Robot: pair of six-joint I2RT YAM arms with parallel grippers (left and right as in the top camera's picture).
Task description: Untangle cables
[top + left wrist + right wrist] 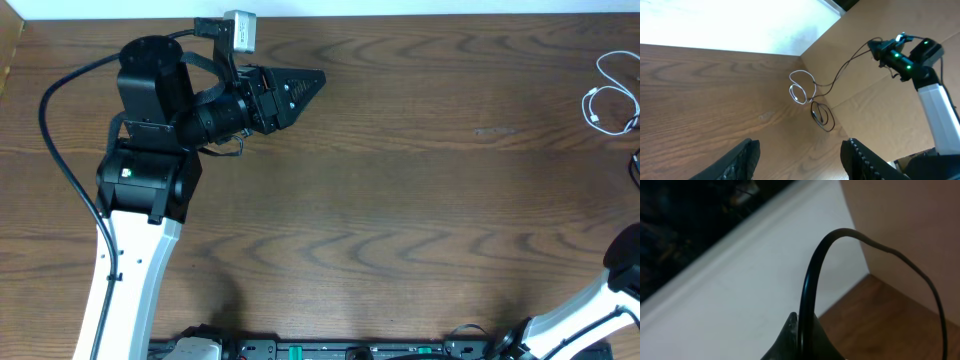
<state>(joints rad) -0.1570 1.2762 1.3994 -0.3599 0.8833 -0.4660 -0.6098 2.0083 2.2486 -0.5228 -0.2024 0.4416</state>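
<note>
At about two o'clock on the tabletop (400, 200), seen from overhead, the white cable (592, 100) lies in loose loops close to the edge. In the left wrist view, the black cable (816, 115) has a small coil lying just beside the white loops, toward five o'clock from them. Whether the two coils touch, I cannot tell. From there a thin black strand rises past the white loops up to the right end effector (879, 47), which hangs above the tabletop. In the right wrist view its jaws are pressed together on this black cable, and the cord bends in an arch above them. The left arm (150, 150) stands at ten o'clock in the overhead view. The left end effector (316, 78) points toward three o'clock, well apart from both cables. Its fingers (742, 160) stand moderately wide with nothing between them.
</note>
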